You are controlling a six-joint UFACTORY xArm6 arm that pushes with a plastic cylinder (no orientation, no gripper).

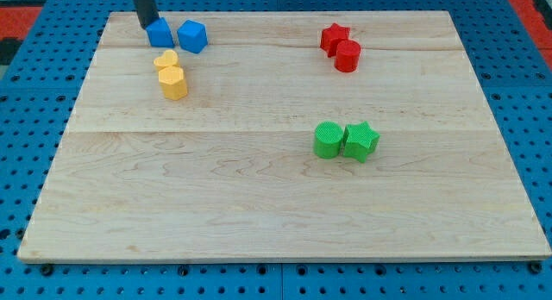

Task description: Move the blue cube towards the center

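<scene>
Two blue blocks sit near the view's top left of the wooden board. The right one is the blue cube. The left one is a blue block of unclear shape, touching or almost touching the cube. My tip comes down from the view's top edge and stands against the upper left side of the left blue block, left of the cube.
Two yellow blocks lie just below the blue ones. A red star and a red cylinder sit at the top right. A green cylinder and a green star lie right of the middle.
</scene>
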